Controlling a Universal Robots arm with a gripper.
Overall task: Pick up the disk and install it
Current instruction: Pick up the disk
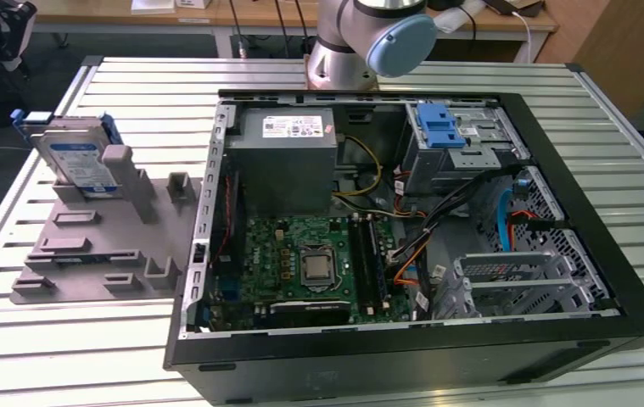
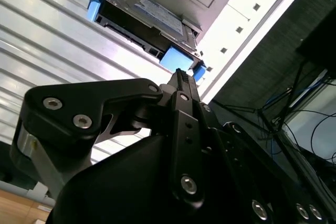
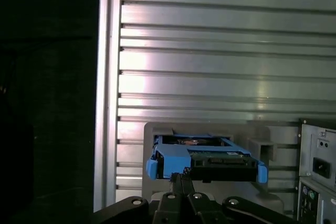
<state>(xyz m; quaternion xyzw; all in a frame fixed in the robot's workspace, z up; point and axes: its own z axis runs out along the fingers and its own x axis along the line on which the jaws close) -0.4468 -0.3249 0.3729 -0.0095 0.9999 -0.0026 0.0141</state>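
Observation:
The disk (image 1: 78, 161), a silver drive with a white-and-blue label in a blue carrier frame, stands on edge in a grey slotted holder (image 1: 107, 246) on the exterior view's left. Both wrist views look at it from above the table: the disk (image 2: 147, 17) (image 3: 210, 156) lies beyond the fingertips, apart from them. My gripper (image 2: 181, 74) (image 3: 182, 176) has its two thin black fingers pressed together, shut with nothing between them.
An open black computer case (image 1: 593, 195) takes up the middle and right of the slatted metal table (image 1: 27, 339). Inside it are a grey power supply (image 1: 288, 161), a drive cage with a blue latch (image 1: 446, 127) and a green motherboard (image 1: 310, 263). The arm's base (image 1: 355, 42) stands behind the case.

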